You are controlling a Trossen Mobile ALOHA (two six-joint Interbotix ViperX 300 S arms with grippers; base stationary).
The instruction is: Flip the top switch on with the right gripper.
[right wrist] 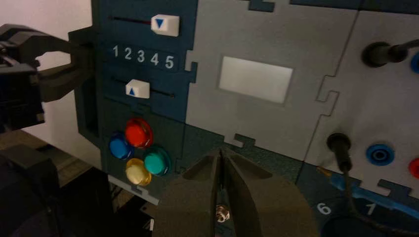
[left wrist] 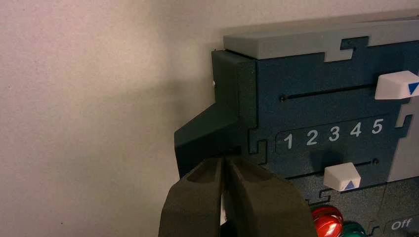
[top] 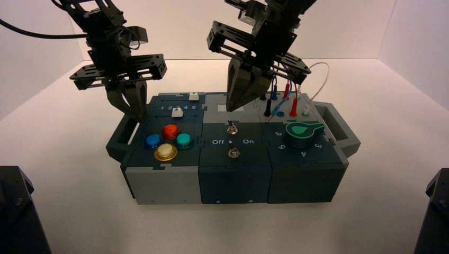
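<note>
Buttons (top: 170, 139) left, knob (top: 300, 135) right — switches (top: 232, 139) between (roughly)

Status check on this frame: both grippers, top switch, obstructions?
Right gripper shut, above box's middle. Left gripper shut, at box's left handle. Top switch untouched. Nothing visibly blocking.

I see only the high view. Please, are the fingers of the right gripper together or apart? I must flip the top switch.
Observer: Together. In the right wrist view, the tips of the right gripper meet.
Operator: Thank you. And the left gripper, beside the box on left side, is it also closed?
Observer: Yes, the left wrist view shows the left gripper with its fingertips meeting too.
Operator: The two white sliders, do they have some mark on them?
Observer: Yes, the right wrist view shows a blue triangle on the upper white slider and another on the lower white slider.
</note>
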